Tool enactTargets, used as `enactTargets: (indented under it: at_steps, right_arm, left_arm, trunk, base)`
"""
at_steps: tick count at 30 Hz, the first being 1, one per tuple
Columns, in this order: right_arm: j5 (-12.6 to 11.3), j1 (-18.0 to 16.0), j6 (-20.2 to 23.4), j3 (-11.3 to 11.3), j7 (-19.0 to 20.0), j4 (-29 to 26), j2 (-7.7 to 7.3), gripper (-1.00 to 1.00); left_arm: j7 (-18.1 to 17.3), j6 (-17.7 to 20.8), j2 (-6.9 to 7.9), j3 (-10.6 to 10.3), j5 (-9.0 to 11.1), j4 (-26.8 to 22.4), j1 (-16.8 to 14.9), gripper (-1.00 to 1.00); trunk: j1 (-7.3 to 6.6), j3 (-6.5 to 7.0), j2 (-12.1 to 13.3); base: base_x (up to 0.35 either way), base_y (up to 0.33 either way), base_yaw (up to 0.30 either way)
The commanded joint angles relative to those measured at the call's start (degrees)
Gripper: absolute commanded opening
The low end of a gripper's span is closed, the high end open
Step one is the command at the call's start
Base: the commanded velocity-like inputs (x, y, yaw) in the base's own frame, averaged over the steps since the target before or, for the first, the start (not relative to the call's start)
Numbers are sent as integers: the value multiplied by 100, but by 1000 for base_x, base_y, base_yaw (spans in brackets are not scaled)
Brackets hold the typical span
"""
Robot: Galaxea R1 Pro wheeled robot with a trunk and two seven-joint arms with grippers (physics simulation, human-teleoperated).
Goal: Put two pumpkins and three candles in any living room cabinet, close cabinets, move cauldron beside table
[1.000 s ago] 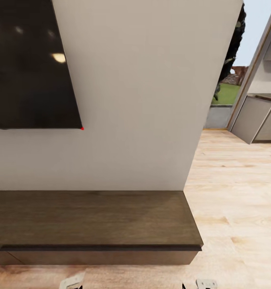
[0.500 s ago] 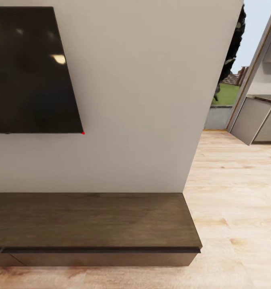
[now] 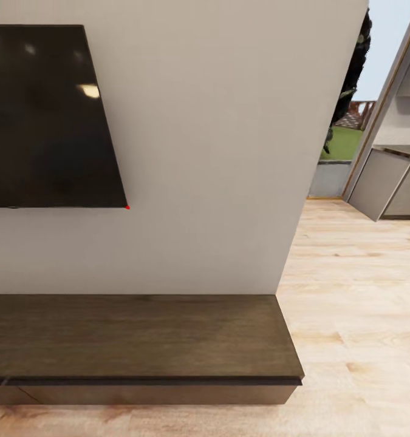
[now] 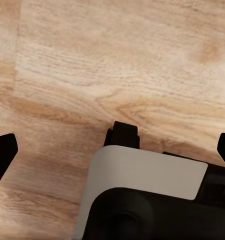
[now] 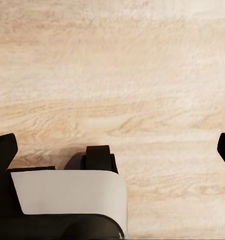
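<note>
The long, low dark-brown cabinet (image 3: pixel 138 337) runs along the foot of the white wall in the head view, its top bare and its drawer fronts flush. No pumpkin, candle or cauldron is in view. My left gripper (image 4: pixel 114 152) hangs open over the wood floor, its black fingertips (image 4: pixel 2 155) far apart with nothing between them. My right gripper (image 5: pixel 114 150) is open too and points down at the floor, fingertips (image 5: pixel 3 149) spread wide and empty.
A black TV (image 3: pixel 47 115) hangs on the wall (image 3: pixel 217 152) above the cabinet. Right of the wall's corner, light wood floor (image 3: pixel 356 315) leads to grey kitchen units (image 3: pixel 387 182) and a window. Part of my own grey and black base (image 4: pixel 147 195) shows under each wrist.
The whole head picture has slid down a little, so the camera moved. The pale gripper parts at its bottom edge a second ago have left the frame. The cabinet itself looks unchanged.
</note>
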Motion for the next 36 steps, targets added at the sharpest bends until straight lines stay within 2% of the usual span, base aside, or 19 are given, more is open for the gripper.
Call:
enactTargets:
  at_steps: [1,7,13,17,22,36]
  right_arm:
    - [3,1,99,0,1,-1,3,100]
    - [3,3,264,0,11,-2,7,100]
    - [5,3,207,7,4,-2,10,100]
    - [-7,2,247,7,3,-2,16,100]
    - [-8,3,252,7,3,0,17,100]
    - [9,4,194,7,3,29,34,100]
  left_arm:
    - [0,6,-9,-1,-1,0,8,100]
    - [0,43,-36,-2,-3,0,78,100]
    - [-4,191,-80,-6,-10,0,126,100]
    - [0,201,-182,-18,-20,0,221,100]
    - [-8,203,-200,-19,-23,-2,240,100]
    - [-61,111,-212,-11,-24,-17,317,100]
  trunk:
    - [-23,19,42]
    - [-154,126,282]
    - [-286,234,523]
    - [-374,306,683]
    - [-484,396,884]
    - [-484,396,884]
  base:
    - [0,0,0]
    - [0,0,0]
    - [0,0,0]
    - [0,0,0]
    - [0,0,0]
    - [0,0,0]
